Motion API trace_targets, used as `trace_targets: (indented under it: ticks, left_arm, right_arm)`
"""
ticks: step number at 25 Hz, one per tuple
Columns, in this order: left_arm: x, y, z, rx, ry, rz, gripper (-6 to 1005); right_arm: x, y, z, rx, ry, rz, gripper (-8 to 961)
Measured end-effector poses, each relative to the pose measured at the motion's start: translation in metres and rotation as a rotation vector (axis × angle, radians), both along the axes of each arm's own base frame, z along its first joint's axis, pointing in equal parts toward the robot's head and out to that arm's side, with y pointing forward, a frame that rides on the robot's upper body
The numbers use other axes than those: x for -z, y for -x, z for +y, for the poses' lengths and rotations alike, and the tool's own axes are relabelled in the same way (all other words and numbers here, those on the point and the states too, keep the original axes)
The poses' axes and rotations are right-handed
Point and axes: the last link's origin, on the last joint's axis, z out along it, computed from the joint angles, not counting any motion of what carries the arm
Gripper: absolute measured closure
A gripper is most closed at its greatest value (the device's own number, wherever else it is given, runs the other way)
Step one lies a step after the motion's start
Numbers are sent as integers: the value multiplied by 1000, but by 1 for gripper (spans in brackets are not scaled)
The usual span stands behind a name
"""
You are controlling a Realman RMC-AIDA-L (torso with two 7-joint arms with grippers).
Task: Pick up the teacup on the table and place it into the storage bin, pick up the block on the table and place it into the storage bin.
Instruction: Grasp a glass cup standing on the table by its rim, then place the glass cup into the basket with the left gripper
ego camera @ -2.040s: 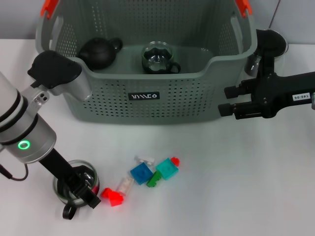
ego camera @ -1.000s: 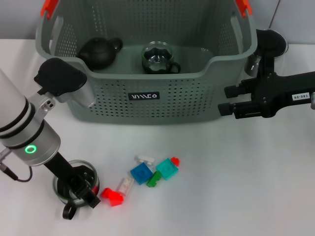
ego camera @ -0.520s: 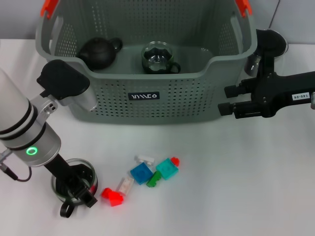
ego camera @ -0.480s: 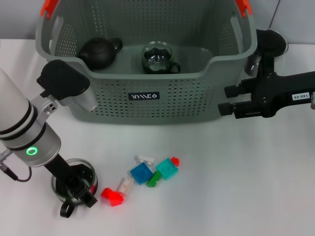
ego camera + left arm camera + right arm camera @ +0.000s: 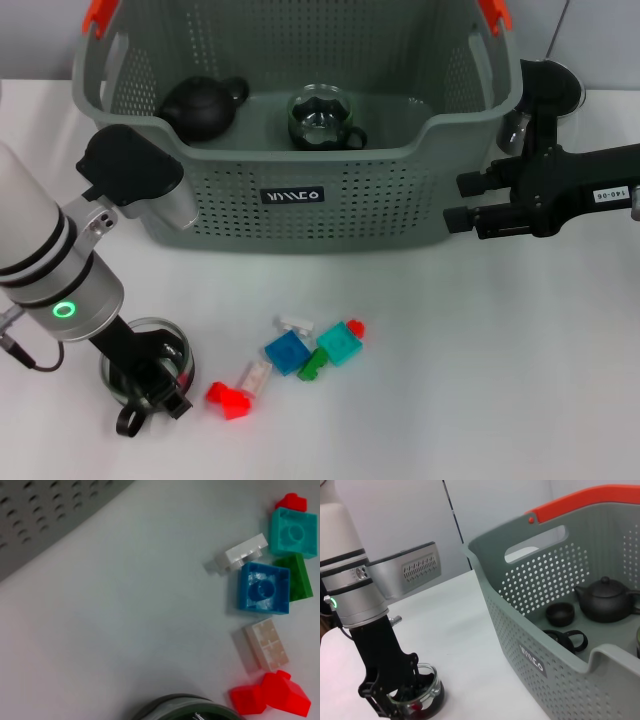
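A glass teacup point(image 5: 138, 362) with a dark handle sits at the table's front left. My left gripper point(image 5: 155, 388) reaches down into it and is closing on its rim; the same gripper shows in the right wrist view on the teacup point(image 5: 426, 694). Small blocks lie to its right: blue point(image 5: 286, 352), teal point(image 5: 340, 345), green point(image 5: 312, 366), red point(image 5: 228, 398) and white point(image 5: 254, 376). The left wrist view shows the blue block point(image 5: 263, 588) and the cup's rim point(image 5: 180, 706). The storage bin point(image 5: 300, 200) stands behind. My right gripper point(image 5: 458, 202) hangs open beside the bin's right end.
Inside the bin are a black teapot point(image 5: 200, 106) and a second glass cup point(image 5: 322, 118); the right wrist view also shows a small dark cup point(image 5: 560, 614) there. A round dark object point(image 5: 550, 85) stands behind the right arm. White table lies between the blocks and the bin.
My left gripper and the teacup in it have shifted slightly to the left, away from the red block. The blocks and the right arm have not moved.
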Motion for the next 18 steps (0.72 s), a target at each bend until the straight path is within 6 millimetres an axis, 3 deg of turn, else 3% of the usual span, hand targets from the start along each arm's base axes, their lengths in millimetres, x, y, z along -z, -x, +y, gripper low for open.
trace_targets:
  ticks: [1, 4, 15, 18]
  left_arm:
    - [0, 0, 0, -1, -1, -1, 491]
    - [-1, 0, 1, 0, -6, -2, 723]
    - [0, 0, 1, 4, -7, -1, 900]
    - [-1, -1, 1, 4, -9, 0, 901]
  right_arm:
    - [0, 0, 0, 0, 0, 0, 307]
    - [0, 0, 0, -1, -1, 0, 308]
    - [-1, 0, 0, 1, -5, 3, 308]
    - [-1, 0, 0, 2, -5, 3, 308]
